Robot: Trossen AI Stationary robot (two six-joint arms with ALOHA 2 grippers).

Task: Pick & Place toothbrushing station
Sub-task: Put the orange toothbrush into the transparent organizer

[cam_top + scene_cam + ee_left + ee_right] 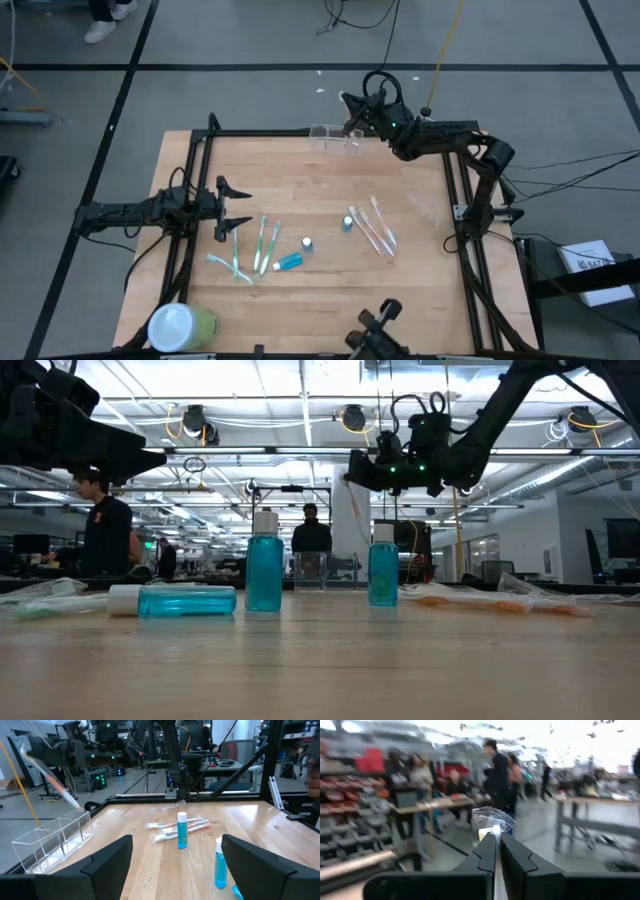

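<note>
The clear plastic holder (335, 139) stands on the table at its far edge; it also shows in the left wrist view (54, 841). My right gripper (350, 108) hovers just above it, shut on a toothbrush (56, 782) in a clear wrapper. My left gripper (240, 210) is open and empty over the table's left half, near the green toothbrushes (262, 245). My right gripper pinches the wrapped toothbrush between its two fingers, and the wrapper's clear end (492, 820) sticks out past the fingertips. The brush is lifted clear. It slants down, with its lower end (76, 804) just above the holder's rim.
Two upright blue bottles (307, 243) (347, 222) and a lying blue tube (288, 262) sit mid-table. Wrapped orange toothbrushes (378, 232) lie to the right. A white-lidded green cylinder (182, 326) stands at the near left corner. People stand in the room beyond.
</note>
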